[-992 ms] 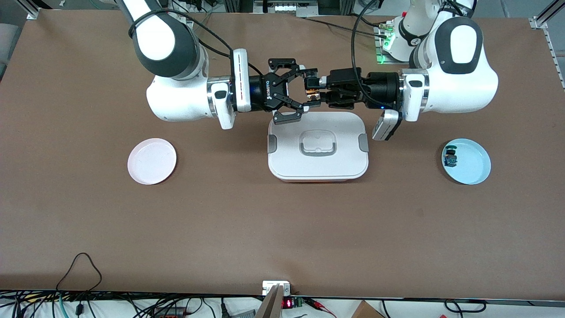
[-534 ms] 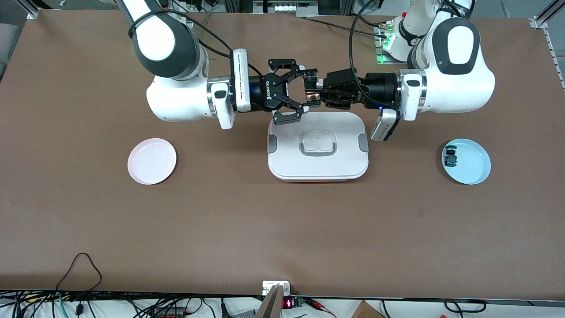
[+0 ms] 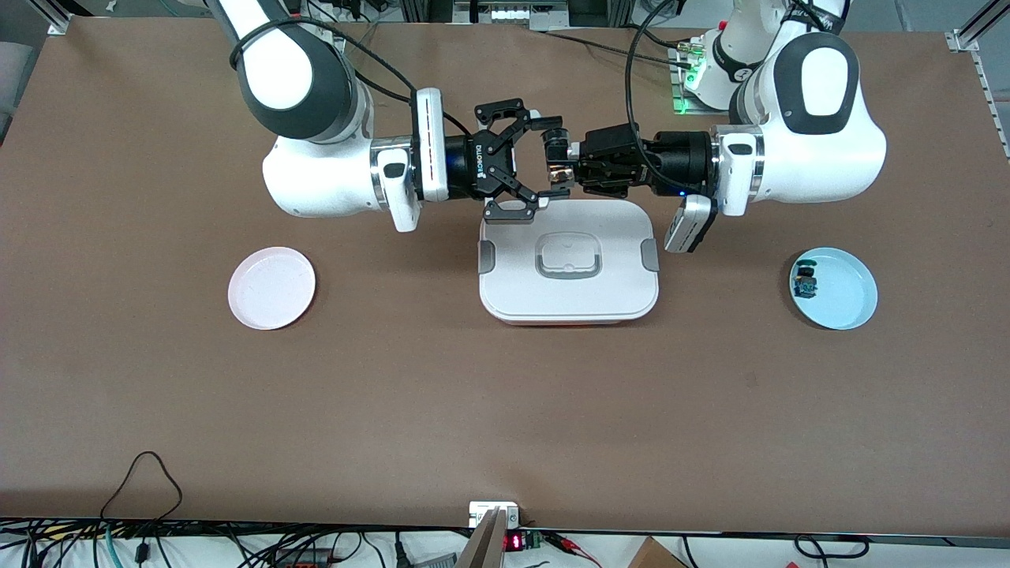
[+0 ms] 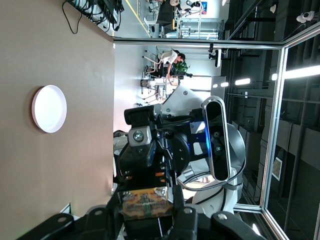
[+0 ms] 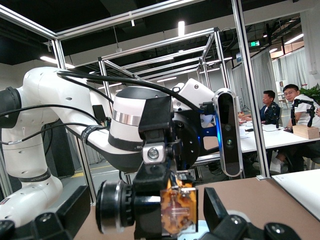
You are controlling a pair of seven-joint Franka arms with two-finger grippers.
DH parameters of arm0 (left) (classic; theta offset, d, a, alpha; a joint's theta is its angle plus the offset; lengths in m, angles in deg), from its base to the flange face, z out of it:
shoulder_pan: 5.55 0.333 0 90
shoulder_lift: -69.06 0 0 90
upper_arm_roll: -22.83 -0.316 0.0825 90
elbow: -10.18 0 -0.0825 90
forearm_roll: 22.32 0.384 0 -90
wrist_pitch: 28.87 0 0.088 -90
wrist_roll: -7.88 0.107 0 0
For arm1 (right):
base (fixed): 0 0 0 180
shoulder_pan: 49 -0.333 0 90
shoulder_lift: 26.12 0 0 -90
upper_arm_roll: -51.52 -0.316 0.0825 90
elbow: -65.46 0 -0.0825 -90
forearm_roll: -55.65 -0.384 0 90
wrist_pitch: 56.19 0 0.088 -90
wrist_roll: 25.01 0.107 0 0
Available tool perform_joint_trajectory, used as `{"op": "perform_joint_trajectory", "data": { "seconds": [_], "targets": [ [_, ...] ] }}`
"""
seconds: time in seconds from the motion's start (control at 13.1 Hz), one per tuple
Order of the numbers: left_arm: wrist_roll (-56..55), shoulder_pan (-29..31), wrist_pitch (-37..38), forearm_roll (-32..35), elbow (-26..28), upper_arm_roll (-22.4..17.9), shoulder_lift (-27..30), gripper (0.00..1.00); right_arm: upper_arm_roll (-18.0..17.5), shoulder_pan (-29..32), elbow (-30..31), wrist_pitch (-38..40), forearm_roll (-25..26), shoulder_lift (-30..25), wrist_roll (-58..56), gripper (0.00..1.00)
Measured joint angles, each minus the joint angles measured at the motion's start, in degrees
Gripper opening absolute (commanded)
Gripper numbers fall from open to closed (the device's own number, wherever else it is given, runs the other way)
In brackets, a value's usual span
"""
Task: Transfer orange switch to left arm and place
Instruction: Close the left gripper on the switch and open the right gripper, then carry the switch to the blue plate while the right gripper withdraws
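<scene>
The orange switch (image 3: 559,170) is held in the air over the box's (image 3: 568,260) edge farthest from the front camera. My left gripper (image 3: 557,166) is shut on it. My right gripper (image 3: 530,162) faces it, fingers spread wide above and below the switch, not touching it. In the left wrist view the switch's orange-tan body (image 4: 145,202) sits clamped between my left gripper's (image 4: 146,212) fingers. In the right wrist view the switch (image 5: 178,210) shows in the left gripper, between my right gripper's (image 5: 145,220) open fingers.
A pink plate (image 3: 271,287) lies toward the right arm's end of the table, also in the left wrist view (image 4: 49,108). A blue plate (image 3: 848,304) toward the left arm's end holds a small black-and-blue part (image 3: 806,282).
My left gripper has closed on the switch, which sits between the right gripper's open fingers. The right arm has hardly moved.
</scene>
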Motion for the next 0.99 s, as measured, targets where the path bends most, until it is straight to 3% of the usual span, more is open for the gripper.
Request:
{"op": "perform_joint_trajectory", "data": {
  "seconds": [0.31, 0.53, 0.84, 0.99],
  "targets": [
    [0.5, 0.7, 0.0, 0.8, 0.0, -0.1, 0.0, 0.18, 0.4, 0.1, 0.0, -0.1, -0.1, 0.0, 0.3, 1.0],
    [0.8, 2.8, -0.1, 9.3, -0.1, -0.3, 0.0, 0.18, 2.9, 0.6, 0.4, -0.3, -0.1, -0.2, 0.6, 1.0],
    [1.0, 8.1, 1.8, 31.3, -0.9, -0.4, 0.0, 0.18, 8.8, 3.1, 3.4, 3.7, 0.8, -1.2, 0.6, 1.0],
    [1.2, 9.3, 2.4, 44.1, -1.0, -0.4, 0.0, 0.18, 11.1, 4.8, 5.1, 7.8, 4.5, -1.4, 1.5, 1.0]
  ]
}}
